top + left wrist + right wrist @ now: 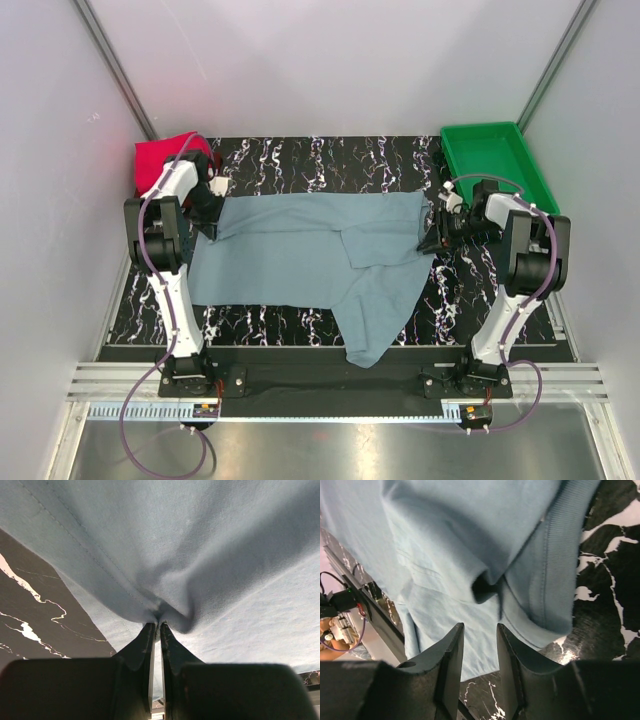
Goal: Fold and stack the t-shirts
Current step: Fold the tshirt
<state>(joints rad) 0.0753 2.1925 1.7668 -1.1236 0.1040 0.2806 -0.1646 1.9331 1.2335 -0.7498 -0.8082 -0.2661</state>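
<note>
the dusty grey-blue cloth t-shirt [300,255] lies spread across the middle of the black marbled tabletop [320,160], the folded red shirt [158,162] behind its left end, the green rectangular plastic tray [495,160] behind its right.

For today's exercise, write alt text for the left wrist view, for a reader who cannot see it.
The left gripper, jaws closed, pinches a bunched fold of a grey-blue t-shirt that fills most of the frame. A strip of black, white-veined table shows at the left.
</note>
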